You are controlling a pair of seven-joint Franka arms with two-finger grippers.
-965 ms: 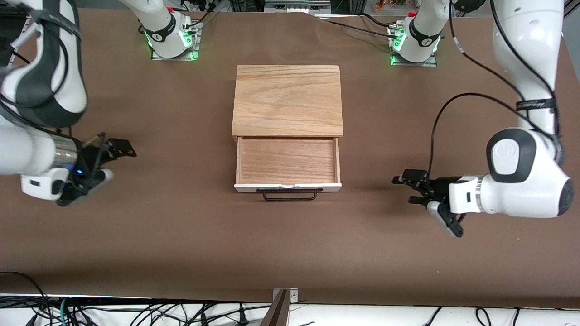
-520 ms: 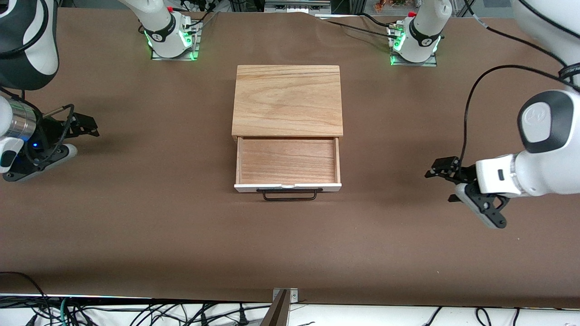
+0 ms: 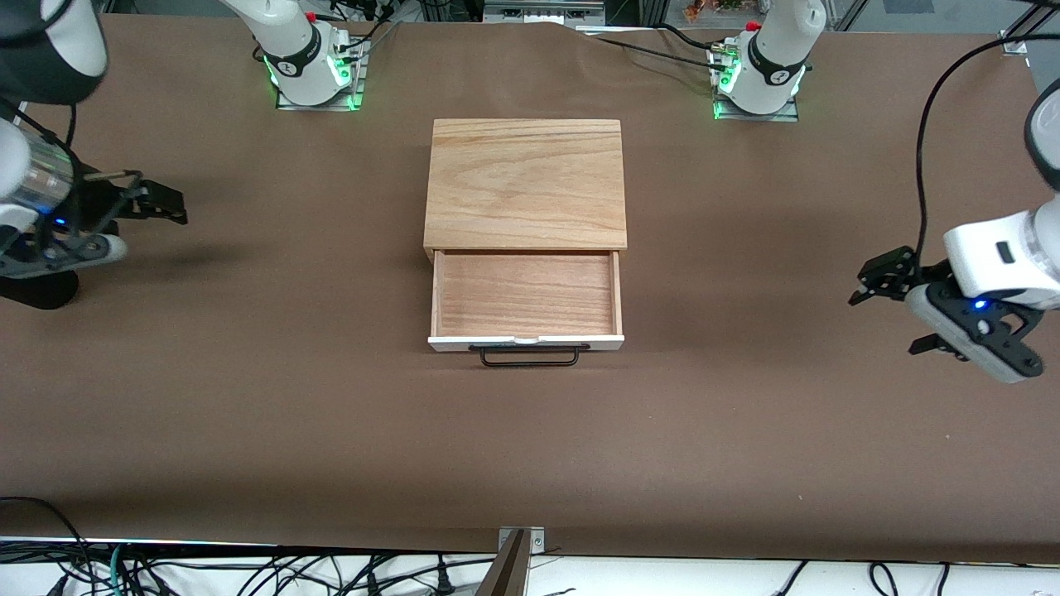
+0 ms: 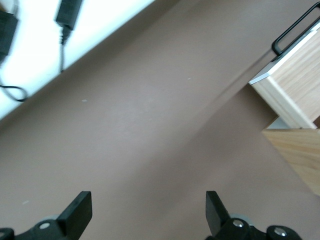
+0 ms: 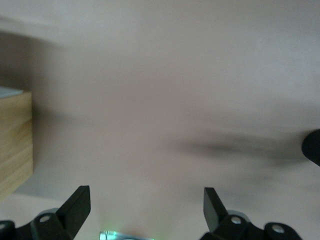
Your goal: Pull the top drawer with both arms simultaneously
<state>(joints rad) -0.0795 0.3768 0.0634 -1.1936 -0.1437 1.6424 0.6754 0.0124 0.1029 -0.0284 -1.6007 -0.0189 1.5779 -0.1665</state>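
The top drawer [image 3: 526, 294] stands pulled out of the pale wood cabinet [image 3: 526, 182], its reddish wood floor bare. Its white front panel [image 3: 526, 339] and black wire handle [image 3: 530, 358] face the front camera. My left gripper [image 3: 901, 310] hangs open over bare table toward the left arm's end, well apart from the drawer. My right gripper [image 3: 137, 228] hangs open over the table toward the right arm's end. The left wrist view has open fingers [image 4: 80, 212] over brown mat, with the drawer's corner [image 4: 287, 95] and handle [image 4: 295, 32] at the edge. In the right wrist view the open gripper [image 5: 145, 205] holds nothing.
Brown mat [image 3: 331, 414] covers the table. The two arm bases [image 3: 310, 62] [image 3: 758, 74] stand with green lights near the cabinet's back. Cables [image 3: 207, 571] lie past the table's front edge. The cabinet's side [image 5: 15, 145] appears in the right wrist view.
Both arms have swung away from the drawer toward their own ends of the table, grippers open throughout. The drawer has stayed where it was.
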